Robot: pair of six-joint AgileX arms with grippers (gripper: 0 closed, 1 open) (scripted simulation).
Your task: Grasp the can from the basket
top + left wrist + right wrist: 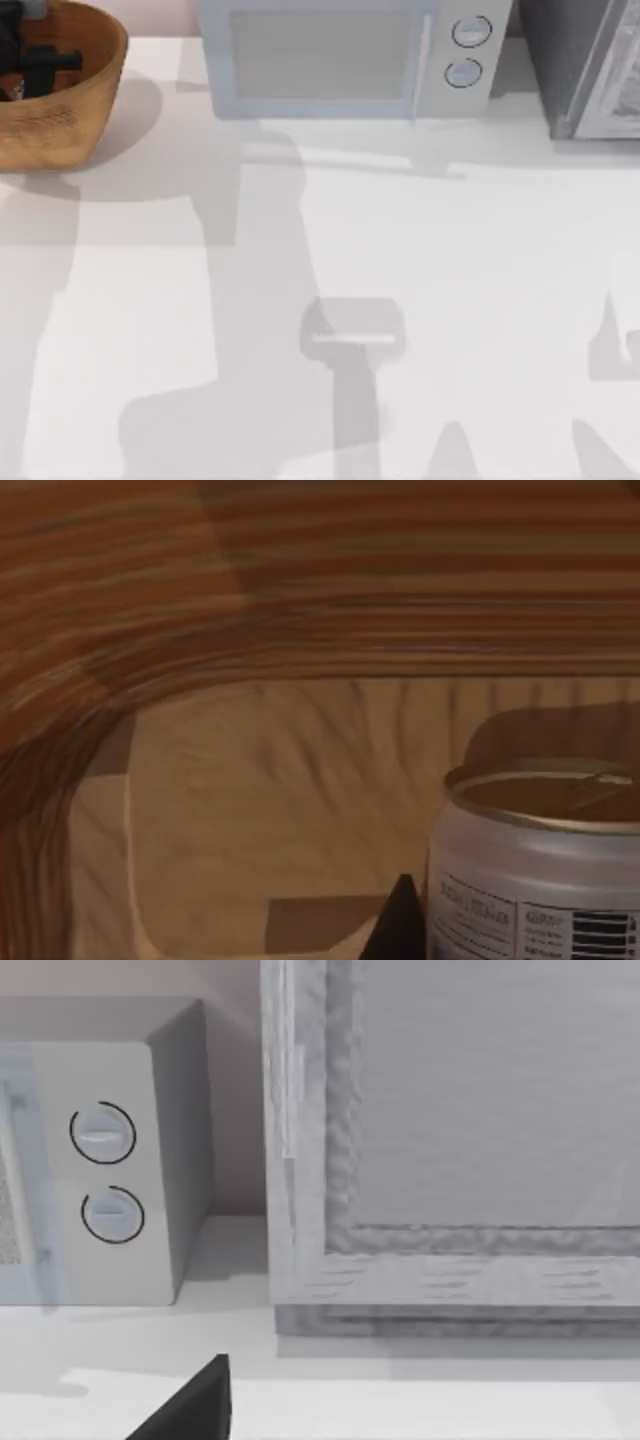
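**Left gripper down inside the basket, close beside the can**

You have the left gripper (pixel 40 62) lowered into the large round woven basket (pixel 95 95), tan outside and orange-brown ribbed inside, which sits at the far left corner of the white table (pixel 330 230). From above, the dark gripper body reaches over the rim and into the bowl, as it must, since the can lies below the rim.

In the left wrist view you see the short cylindrical can (pixel 540 870), white-labelled with dark print and a gold-tan round top, standing upright on the basket floor near the curved ribbed wall (pixel 300 590). One dark fingertip (pixel 398 925) pokes up just beside the can's side; whether it touches, you cannot tell. The other finger is out of sight, so you cannot tell whether the jaws are apart or closed on the can.

Judging from this, the grasp is at hand but not confirmed (the can sits off to one side, so check the centring).

Your right arm is parked near the pale grey microwave (pixel 110 1160), a dark finger edge (pixel 190 1405) showing over the table.
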